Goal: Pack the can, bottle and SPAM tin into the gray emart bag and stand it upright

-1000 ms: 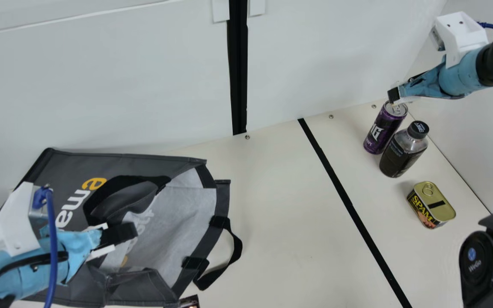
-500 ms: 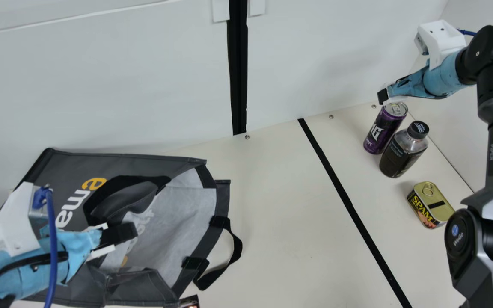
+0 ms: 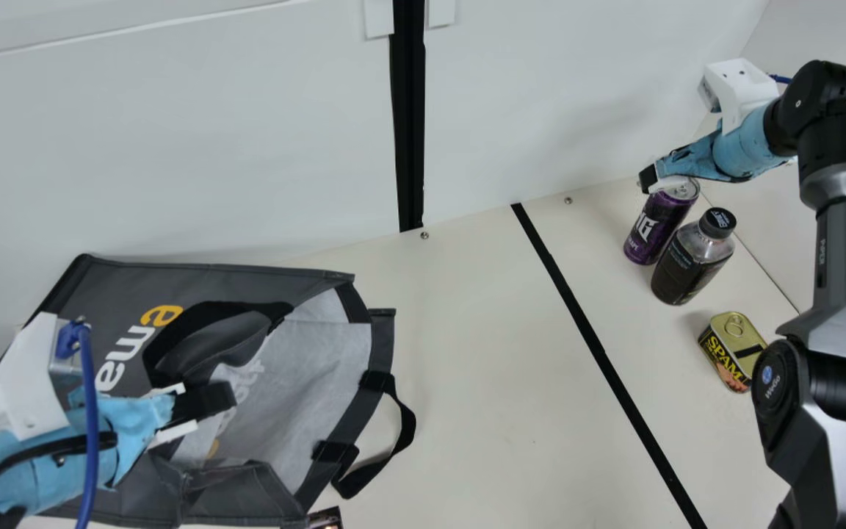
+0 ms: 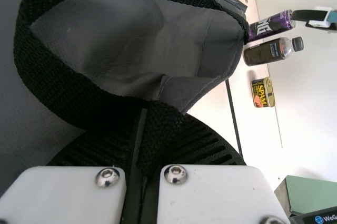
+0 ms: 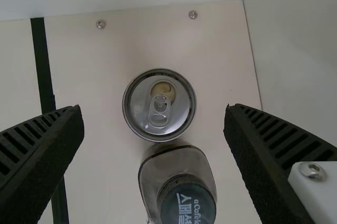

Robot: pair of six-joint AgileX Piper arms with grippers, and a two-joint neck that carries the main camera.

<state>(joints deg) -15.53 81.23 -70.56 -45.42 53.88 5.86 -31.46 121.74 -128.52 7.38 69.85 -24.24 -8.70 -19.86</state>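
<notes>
- While our black-tipped left claw (image 3: 206,400) is clenched on a black webbing strap (image 4: 63,92), our black-tipped right claw (image 3: 649,180) is released, its two ribbed fingers wide apart.
- We have the soft gray fabric emart bag (image 3: 114,290) lying on its side at the left of the cream worktop (image 3: 467,353), near the back edge, its pale-lined mouth turned toward the middle.
- We see the gripped strap rising in a loop in front of the left claw, and a second black strap (image 3: 407,426) looped out past the mouth onto the worktop.
- We find the slim purple can (image 3: 658,228) upright near the back right corner; from the right wrist view its silver lid lies between the fingers of our right claw (image 5: 155,145), which is above it.
- We see the clear, black-capped bottle of dark drink (image 3: 687,264) upright just beside the can.
- We have the gold-lidded SPAM tin (image 3: 728,360) near the right edge, apart from the bottle, with our right arm hiding part of it in the main view.
- We note a black tape line (image 3: 592,333) between bag and groceries.
</notes>
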